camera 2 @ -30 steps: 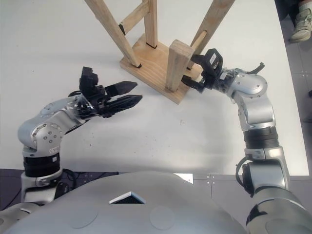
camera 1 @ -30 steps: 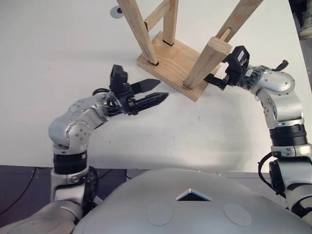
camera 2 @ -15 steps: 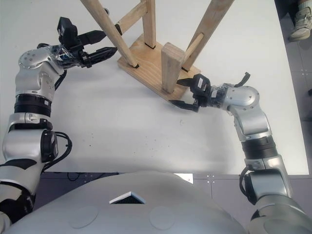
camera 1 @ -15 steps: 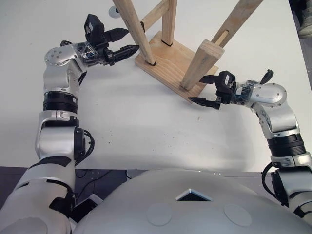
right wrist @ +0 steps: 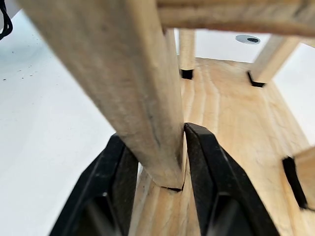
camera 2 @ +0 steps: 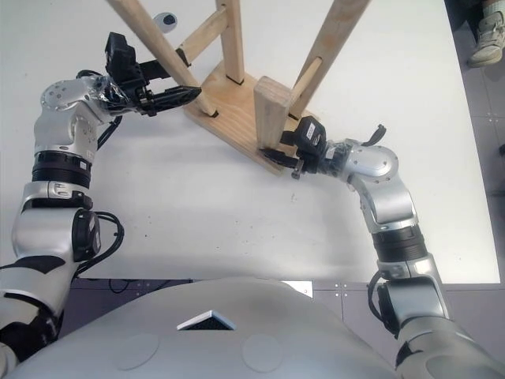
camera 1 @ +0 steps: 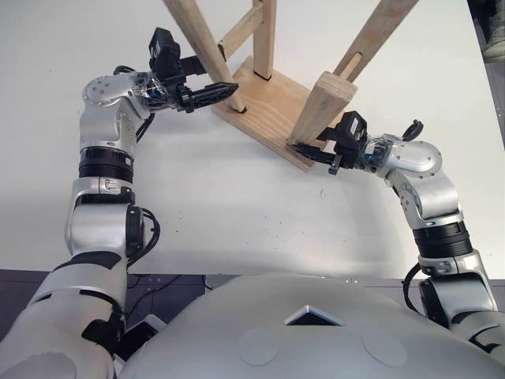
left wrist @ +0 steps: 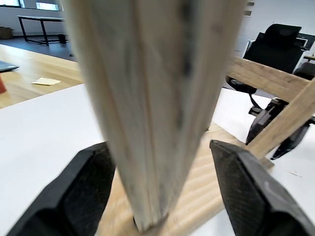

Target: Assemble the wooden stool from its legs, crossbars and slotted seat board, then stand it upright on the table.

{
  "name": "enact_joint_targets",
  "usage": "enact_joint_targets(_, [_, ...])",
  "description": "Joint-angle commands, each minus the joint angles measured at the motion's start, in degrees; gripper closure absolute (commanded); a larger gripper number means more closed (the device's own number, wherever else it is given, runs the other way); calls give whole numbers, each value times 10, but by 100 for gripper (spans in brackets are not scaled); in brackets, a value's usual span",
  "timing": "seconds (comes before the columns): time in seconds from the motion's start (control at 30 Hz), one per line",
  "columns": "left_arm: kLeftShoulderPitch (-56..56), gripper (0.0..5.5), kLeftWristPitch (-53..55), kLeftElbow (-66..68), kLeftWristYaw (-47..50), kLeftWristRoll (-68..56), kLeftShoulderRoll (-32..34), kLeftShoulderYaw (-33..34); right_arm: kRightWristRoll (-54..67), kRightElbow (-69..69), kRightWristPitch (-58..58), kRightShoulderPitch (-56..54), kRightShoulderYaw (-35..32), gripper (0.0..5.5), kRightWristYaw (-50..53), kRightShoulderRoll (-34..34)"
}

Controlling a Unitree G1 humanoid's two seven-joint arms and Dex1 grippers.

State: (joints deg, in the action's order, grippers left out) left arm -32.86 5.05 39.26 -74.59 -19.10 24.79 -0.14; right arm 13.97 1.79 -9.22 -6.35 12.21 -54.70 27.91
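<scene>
The wooden stool lies upside down, its slotted seat board (camera 1: 268,99) flat on the white table and its legs pointing up. My left gripper (camera 1: 215,76) is open and straddles the base of the left leg (camera 1: 197,35), with a gap beside the leg (left wrist: 157,98) on one side. My right gripper (camera 1: 305,148) is shut on the base of the near right leg (camera 1: 327,99), where it enters the board. Both fingers (right wrist: 206,167) press against that leg (right wrist: 133,88). A crossbar (camera 1: 241,35) joins the left leg to the far leg behind it.
A small round disc (camera 2: 164,17) lies on the table beyond the stool. The white table (camera 1: 237,205) stretches bare in front of the stool to its near edge. An office chair (left wrist: 278,46) stands in the room behind.
My right gripper moved from the board's near corner up to the near leg's base and closed on it. My left gripper shifted so that its fingers straddle the left leg.
</scene>
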Motion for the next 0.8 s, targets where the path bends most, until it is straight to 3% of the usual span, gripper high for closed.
enact_joint_targets(0.03, [43,218,42,-44,-24,-9,31,4,6,-18,27,10,-1,438,-39,18])
enact_joint_targets(0.23, [206,218,187,-321,-55,-83,76,-20,23,-61,50,-6,-21,442,-86,23])
enact_joint_targets(0.37, [281,218,215,-438,-28,-105,95,-21,46,-78,63,-7,-32,442,-138,33])
enact_joint_targets(0.47, [309,218,193,-465,-8,-93,99,-17,57,-77,57,-6,-41,442,-161,38])
enact_joint_targets(0.8, [388,347,4,-419,21,-18,110,-22,42,-86,64,1,-46,441,-184,51])
